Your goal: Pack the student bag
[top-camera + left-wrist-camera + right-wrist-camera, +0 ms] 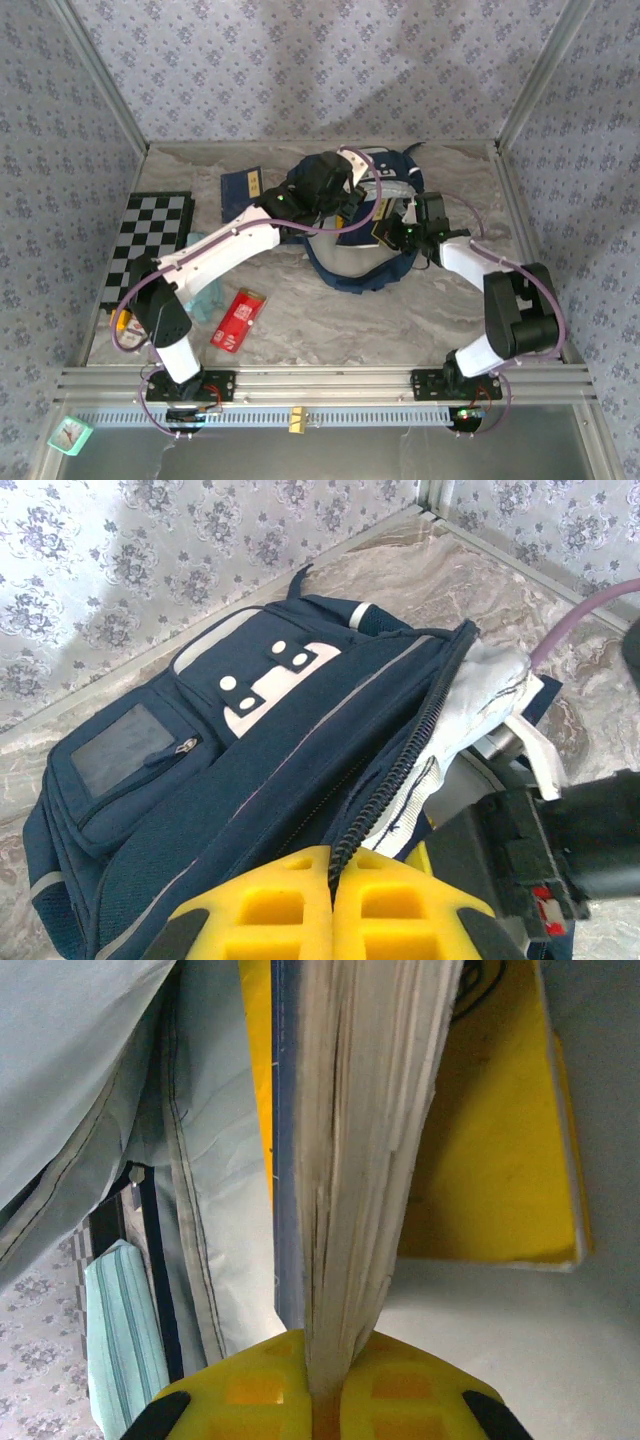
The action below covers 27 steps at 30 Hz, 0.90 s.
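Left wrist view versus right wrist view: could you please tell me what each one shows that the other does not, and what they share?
Left wrist view: the backpack from outside, navy, with its white patch, front pocket and open zipper; the left gripper is shut on the opening's edge. Right wrist view: the right gripper shut on a book by its page edge, a yellow cover behind it, and a teal striped item at lower left. Both: the bag's pale grey lining and yellow fingers at the bottom edge.
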Each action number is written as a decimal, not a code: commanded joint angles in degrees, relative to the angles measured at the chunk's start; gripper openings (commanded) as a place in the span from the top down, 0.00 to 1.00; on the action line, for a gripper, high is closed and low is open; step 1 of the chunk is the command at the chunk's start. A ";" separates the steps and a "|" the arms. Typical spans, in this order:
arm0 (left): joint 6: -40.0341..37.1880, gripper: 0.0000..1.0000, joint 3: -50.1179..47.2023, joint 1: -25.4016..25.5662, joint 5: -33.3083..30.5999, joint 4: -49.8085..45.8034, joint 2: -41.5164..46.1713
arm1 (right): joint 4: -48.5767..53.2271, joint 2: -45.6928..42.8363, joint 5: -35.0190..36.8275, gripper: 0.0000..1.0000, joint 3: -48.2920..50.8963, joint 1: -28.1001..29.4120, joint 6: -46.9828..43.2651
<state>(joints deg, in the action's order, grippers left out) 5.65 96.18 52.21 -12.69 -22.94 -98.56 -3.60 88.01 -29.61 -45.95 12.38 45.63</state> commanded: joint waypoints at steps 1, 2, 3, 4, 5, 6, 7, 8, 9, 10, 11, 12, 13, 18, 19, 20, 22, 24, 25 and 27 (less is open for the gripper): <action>-0.24 1.00 1.51 0.32 -0.83 4.18 4.78 | -4.95 3.77 -1.99 0.87 -1.19 -2.95 -1.67; -0.40 1.00 1.47 0.30 -0.66 4.16 4.74 | -4.72 3.86 -2.15 0.81 -0.88 -3.77 -1.59; -0.54 1.00 1.47 0.28 -0.64 4.05 4.78 | -4.51 3.43 -2.61 0.75 -0.55 -4.26 -2.26; -0.68 1.00 1.47 0.31 -0.72 4.00 4.71 | -3.25 2.68 -2.69 0.69 -0.47 -4.45 -3.41; -0.97 1.00 1.47 0.32 -0.85 3.78 4.69 | -0.22 1.49 -1.77 0.64 -0.58 -4.15 -5.24; -1.06 1.00 1.47 0.27 -1.13 3.50 4.58 | 3.29 -0.02 0.04 0.59 -0.63 -3.72 -7.20; -1.16 1.00 1.45 0.27 -1.27 3.34 4.60 | 6.22 -1.40 2.01 0.57 -0.44 -3.36 -8.72; -1.25 1.00 1.21 0.27 -1.44 3.27 4.61 | 8.52 -2.96 3.96 0.56 0.34 -3.02 -9.09; -1.19 1.00 1.12 0.34 -1.55 3.33 4.56 | 10.20 -4.40 4.82 0.54 1.40 -3.11 -9.15; -1.12 1.00 1.11 0.34 -1.55 3.41 4.56 | 11.81 -5.85 5.43 0.54 2.38 -3.26 -9.12; -0.99 1.00 1.12 0.27 -1.28 3.48 4.48 | 13.66 -7.50 6.56 0.54 3.31 -3.22 -10.81; -0.90 1.00 1.11 0.31 -0.92 3.43 4.30 | 15.52 -9.27 8.11 0.54 4.14 -2.92 -10.99; -0.78 1.00 1.16 0.33 -0.68 3.43 4.14 | 17.06 -10.57 10.01 0.54 4.83 -2.31 -10.63; 0.12 1.00 1.21 0.26 -0.44 3.28 3.16 | 15.48 -10.19 12.00 0.73 7.32 2.81 -9.38; 0.32 1.00 1.12 0.29 -0.34 3.38 3.07 | 14.32 -8.82 11.24 0.78 7.19 3.25 -8.55; 0.46 1.00 0.89 0.30 -0.15 3.61 3.03 | 12.72 -7.03 9.88 0.82 6.75 3.68 -8.08; 0.26 1.00 0.84 0.35 0.04 3.54 2.72 | 10.51 -3.97 9.35 0.86 5.38 4.89 -7.41; 0.66 1.00 1.28 0.28 -0.84 2.40 2.50 | 9.84 -1.34 12.47 0.92 3.90 5.79 -7.39; 0.84 1.00 1.18 0.33 -0.94 2.18 2.66 | 9.36 -0.45 12.90 0.93 3.08 5.66 -7.35; 0.78 1.00 0.23 0.33 -0.59 2.68 3.17 | 5.87 0.53 13.40 0.94 2.03 5.03 -7.64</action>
<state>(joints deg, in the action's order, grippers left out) 5.50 96.14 52.25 -12.71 -24.40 -98.24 6.15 87.42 -18.70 -41.34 17.41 37.89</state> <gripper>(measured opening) 0.057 0.066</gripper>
